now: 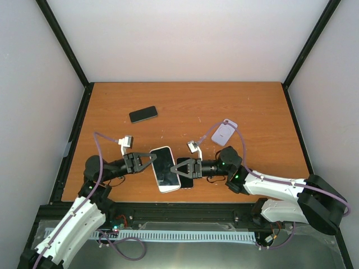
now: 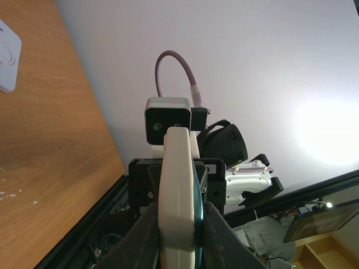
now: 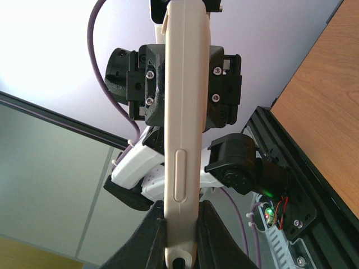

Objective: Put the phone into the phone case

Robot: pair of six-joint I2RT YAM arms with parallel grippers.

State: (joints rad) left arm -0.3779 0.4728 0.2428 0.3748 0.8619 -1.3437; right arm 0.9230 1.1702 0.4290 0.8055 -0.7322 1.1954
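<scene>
A white phone case (image 1: 165, 168) with a dark-screened phone (image 1: 166, 172) lying in it is held well above the table's front middle. My left gripper (image 1: 152, 160) is shut on its left edge, and my right gripper (image 1: 180, 168) is shut on its right edge. In the left wrist view the case (image 2: 178, 179) stands edge-on between the fingers of the left gripper (image 2: 180, 224), with a teal strip (image 2: 198, 196) against its right side. In the right wrist view the right gripper (image 3: 180, 224) clamps the case (image 3: 182, 112) by the edge that carries a long side button.
A black phone (image 1: 143, 114) lies flat at the back left of the table. A pale flat pad (image 1: 223, 133) lies at the back right, with its corner (image 2: 7, 56) in the left wrist view. A dark flat shape (image 1: 186, 175) sits under the right fingers. The table's front edge (image 1: 185, 199) is close.
</scene>
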